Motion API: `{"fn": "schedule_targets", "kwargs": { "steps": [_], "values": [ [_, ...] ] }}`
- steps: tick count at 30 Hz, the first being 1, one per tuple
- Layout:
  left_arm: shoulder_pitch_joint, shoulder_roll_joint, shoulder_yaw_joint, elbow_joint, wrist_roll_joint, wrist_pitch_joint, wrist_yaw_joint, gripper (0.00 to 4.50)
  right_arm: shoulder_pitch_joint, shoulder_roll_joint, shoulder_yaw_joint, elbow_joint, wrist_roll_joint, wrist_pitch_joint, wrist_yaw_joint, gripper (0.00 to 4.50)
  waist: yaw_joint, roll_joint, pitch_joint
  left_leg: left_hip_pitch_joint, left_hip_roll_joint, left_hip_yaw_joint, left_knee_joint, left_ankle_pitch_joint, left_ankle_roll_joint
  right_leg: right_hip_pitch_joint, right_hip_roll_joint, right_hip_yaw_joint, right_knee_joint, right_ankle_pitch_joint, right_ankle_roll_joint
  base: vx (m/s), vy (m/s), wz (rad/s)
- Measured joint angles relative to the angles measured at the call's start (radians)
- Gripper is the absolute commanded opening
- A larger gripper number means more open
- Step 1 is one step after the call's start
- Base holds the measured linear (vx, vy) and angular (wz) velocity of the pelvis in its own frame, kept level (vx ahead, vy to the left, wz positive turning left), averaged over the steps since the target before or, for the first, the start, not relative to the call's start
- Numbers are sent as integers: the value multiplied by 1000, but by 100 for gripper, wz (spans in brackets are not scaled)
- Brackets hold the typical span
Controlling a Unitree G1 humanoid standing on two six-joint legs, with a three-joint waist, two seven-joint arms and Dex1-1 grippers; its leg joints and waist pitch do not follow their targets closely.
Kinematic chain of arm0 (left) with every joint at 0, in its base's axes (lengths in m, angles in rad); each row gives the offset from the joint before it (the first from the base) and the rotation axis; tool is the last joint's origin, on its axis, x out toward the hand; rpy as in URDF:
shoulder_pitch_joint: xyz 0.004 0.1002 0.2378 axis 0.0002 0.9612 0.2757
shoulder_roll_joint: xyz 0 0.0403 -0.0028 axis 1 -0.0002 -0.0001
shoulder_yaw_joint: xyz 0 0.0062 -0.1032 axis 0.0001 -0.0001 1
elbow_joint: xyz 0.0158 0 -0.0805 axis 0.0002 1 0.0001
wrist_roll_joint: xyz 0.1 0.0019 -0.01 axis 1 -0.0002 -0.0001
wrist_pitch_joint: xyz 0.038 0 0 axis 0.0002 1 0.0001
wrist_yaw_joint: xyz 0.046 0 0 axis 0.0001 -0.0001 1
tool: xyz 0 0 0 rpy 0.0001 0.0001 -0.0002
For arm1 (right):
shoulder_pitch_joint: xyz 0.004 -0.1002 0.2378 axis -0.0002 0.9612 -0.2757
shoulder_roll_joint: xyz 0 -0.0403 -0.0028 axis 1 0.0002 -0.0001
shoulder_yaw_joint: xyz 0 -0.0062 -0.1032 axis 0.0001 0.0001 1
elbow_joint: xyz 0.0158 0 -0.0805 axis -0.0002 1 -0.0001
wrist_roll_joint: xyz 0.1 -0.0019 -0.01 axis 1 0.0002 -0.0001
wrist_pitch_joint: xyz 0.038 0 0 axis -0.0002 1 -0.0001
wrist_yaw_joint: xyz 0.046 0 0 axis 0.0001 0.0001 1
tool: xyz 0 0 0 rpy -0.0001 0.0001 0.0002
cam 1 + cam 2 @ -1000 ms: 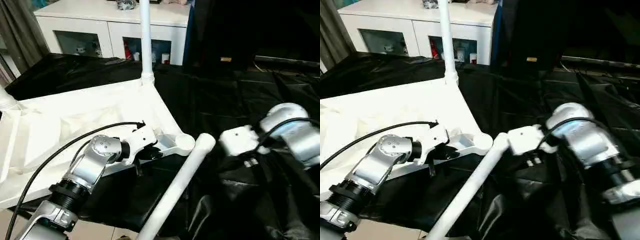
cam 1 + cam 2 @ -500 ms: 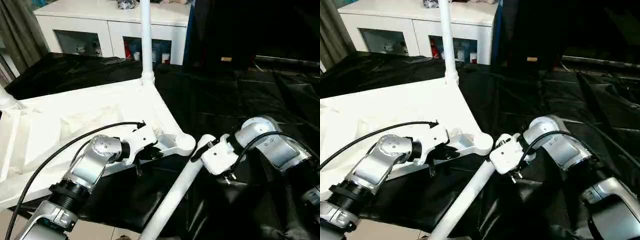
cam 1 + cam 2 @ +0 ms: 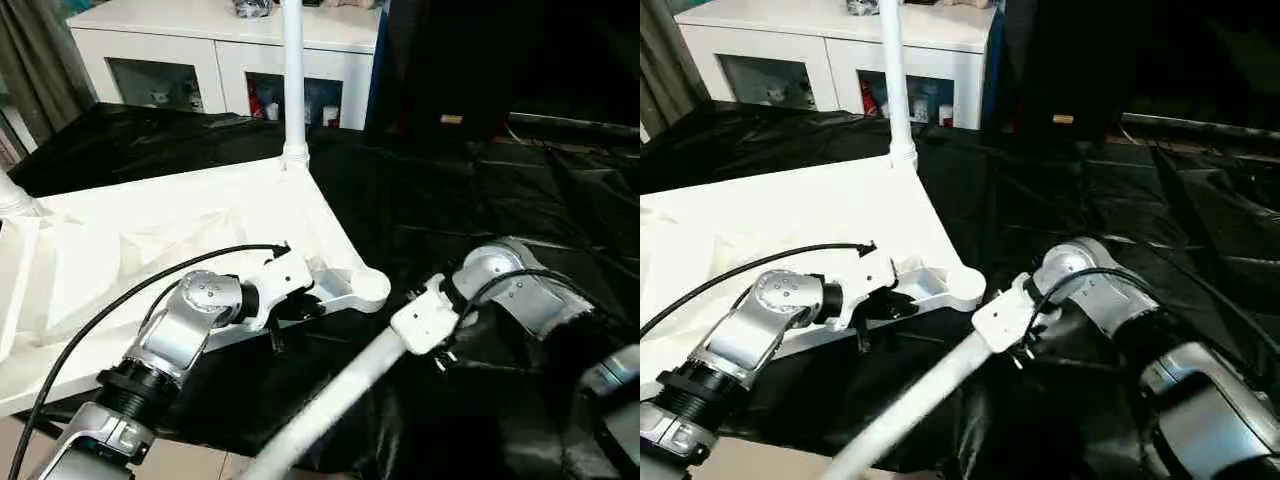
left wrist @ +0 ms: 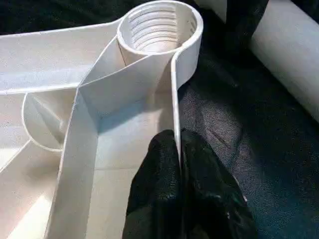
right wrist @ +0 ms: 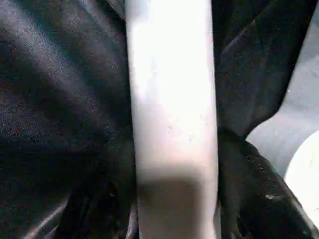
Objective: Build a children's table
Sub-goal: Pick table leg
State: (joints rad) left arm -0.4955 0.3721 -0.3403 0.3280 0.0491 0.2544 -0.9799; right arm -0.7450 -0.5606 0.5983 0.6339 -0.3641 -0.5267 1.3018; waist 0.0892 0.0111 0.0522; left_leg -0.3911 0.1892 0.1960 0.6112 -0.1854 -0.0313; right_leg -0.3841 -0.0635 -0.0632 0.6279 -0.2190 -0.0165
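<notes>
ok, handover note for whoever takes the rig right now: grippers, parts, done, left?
Left gripper: shut on the tabletop's side rib, just short of the near-right corner socket, which is open with its threads showing.
Right gripper: round a loose leg, a finger on each side in its wrist view; the leg lies slanted over the black cloth, its top end near that socket but not in it.
Done: tabletop lies underside up; one leg stands in the far-right corner, another leg's base shows at the far-left.
Left: get the held leg into the open socket; the near-left corner is out of view, so check it.
</notes>
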Motion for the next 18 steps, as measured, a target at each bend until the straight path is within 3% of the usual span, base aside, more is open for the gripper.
{"fn": "schedule_targets", "kwargs": {
  "steps": [1,2,10,18],
  "values": [
    [0,-4,1,0,-4,1,1,46,-1,0,0,1,2,1,1,191,0,-1,0,0,0,0,0,0,0,0,0,0,0,0,0,0,0,0],
    [0,-5,1,0,-7,1,1,57,-1,0,0,3,5,1,3,190,0,-1,0,0,0,0,0,0,0,0,0,0,0,0,0,0,0,0],
    [-10,-26,33,-40,-67,-33,-19,113,1,13,-25,40,69,0,26,187,-2,-1,1,-1,0,1,2,0,0,0,0,0,0,0,0,0,0,0],
    [-45,-63,174,-56,-180,-56,20,179,55,-23,-110,-10,219,51,82,186,-1,-2,1,-1,1,1,2,0,0,0,0,0,2,0,0,0,0,0]
  ]
}}
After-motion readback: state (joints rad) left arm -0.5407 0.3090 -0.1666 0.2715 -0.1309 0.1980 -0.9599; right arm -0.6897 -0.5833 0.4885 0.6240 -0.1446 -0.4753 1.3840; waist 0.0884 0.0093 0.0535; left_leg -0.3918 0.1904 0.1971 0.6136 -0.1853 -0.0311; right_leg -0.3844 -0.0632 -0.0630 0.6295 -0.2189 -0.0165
